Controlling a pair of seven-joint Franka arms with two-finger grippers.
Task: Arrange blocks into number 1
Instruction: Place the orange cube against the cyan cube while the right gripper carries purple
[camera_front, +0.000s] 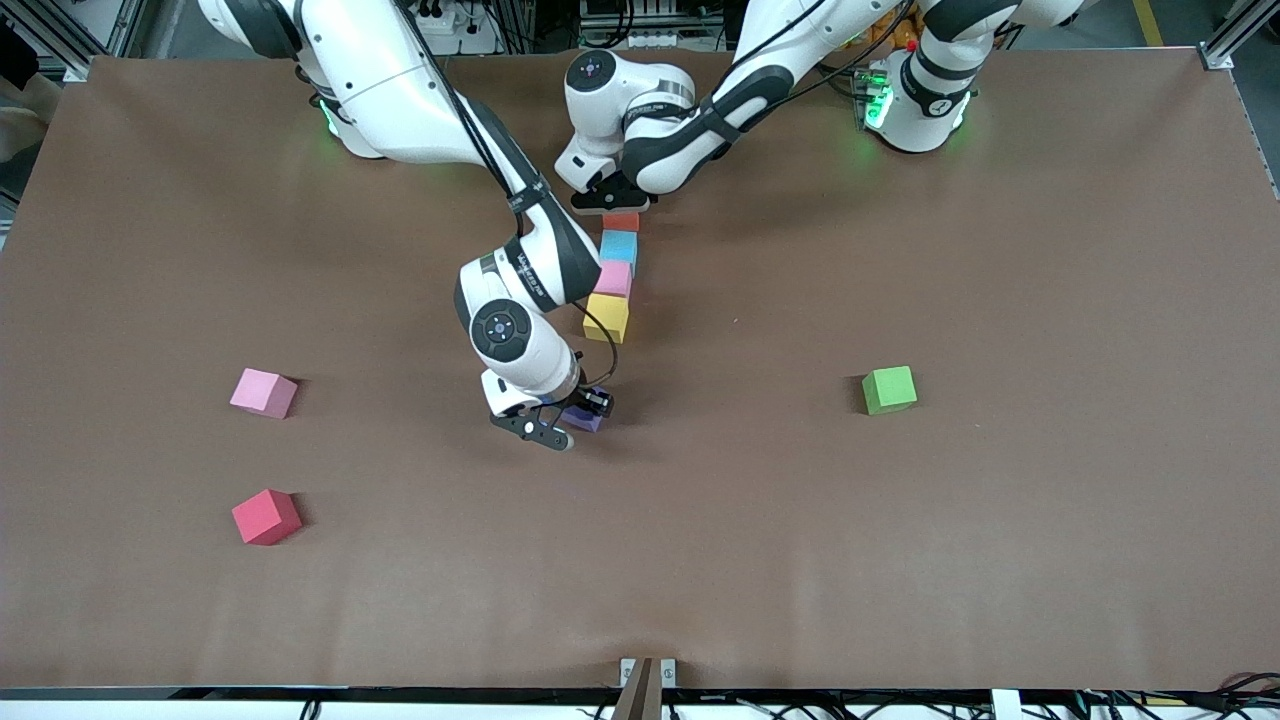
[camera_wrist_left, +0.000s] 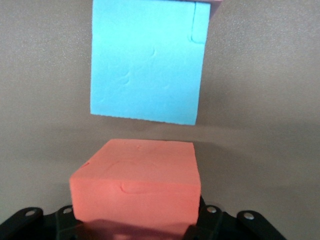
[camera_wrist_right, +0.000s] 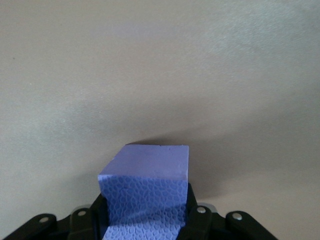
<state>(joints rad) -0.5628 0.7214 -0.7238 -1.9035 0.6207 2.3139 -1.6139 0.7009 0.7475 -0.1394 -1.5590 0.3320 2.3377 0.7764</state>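
Observation:
Four blocks stand in a line mid-table: orange (camera_front: 621, 221) nearest the bases, then light blue (camera_front: 619, 246), mauve-pink (camera_front: 613, 279) and yellow (camera_front: 607, 318). My left gripper (camera_front: 612, 203) is shut on the orange block (camera_wrist_left: 137, 182), which stands a small gap away from the light blue block (camera_wrist_left: 147, 60). Nearer the front camera than the yellow block, my right gripper (camera_front: 572, 412) is shut on the purple block (camera_front: 585, 419), low at the table. In the right wrist view the purple block (camera_wrist_right: 147, 185) fills the space between the black fingers (camera_wrist_right: 200, 222).
A second pink cube (camera_front: 263, 392) and a red cube (camera_front: 266, 516) lie toward the right arm's end of the table. A green cube (camera_front: 889, 389) lies toward the left arm's end. The brown table cover (camera_front: 900, 560) is bare nearer the front camera.

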